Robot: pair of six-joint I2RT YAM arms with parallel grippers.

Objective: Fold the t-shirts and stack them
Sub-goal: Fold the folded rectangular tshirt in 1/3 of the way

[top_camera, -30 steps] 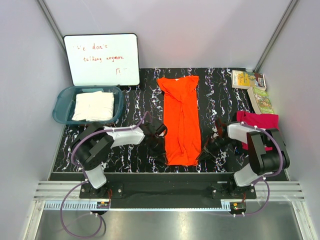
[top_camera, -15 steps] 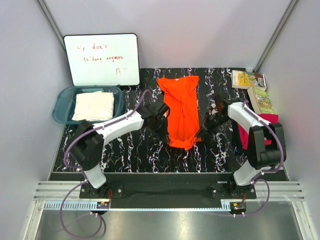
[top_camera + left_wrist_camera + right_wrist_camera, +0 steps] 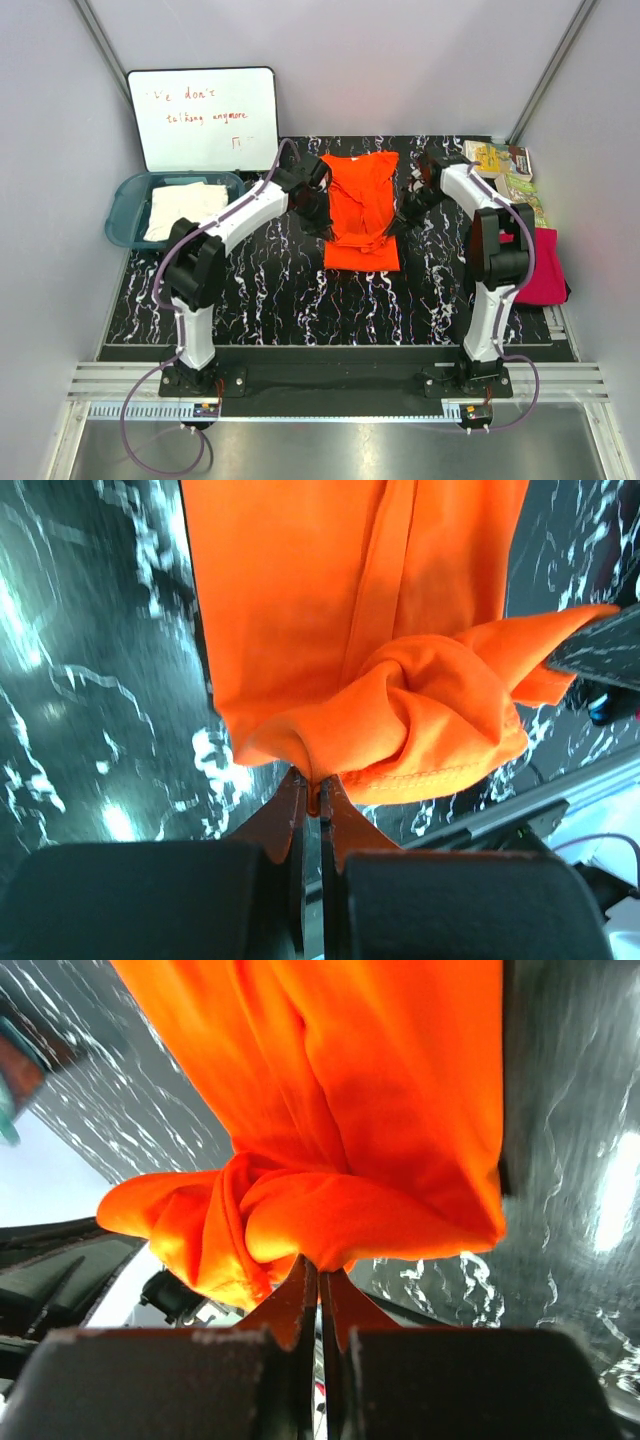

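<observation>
Pinch on orange t-shirt: left hand, right hand (wrist views).

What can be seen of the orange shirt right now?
The orange shirt is plain, soft, bright fabric with a stitched hem. It lies lengthwise at the middle of the black marbled table. It is doubled over: the hem end is raised and bunched in loose folds above the flat layer beneath. The left gripper and the right gripper are each shut on the fabric at the hem, one on each side. Nothing else touches it.
</observation>
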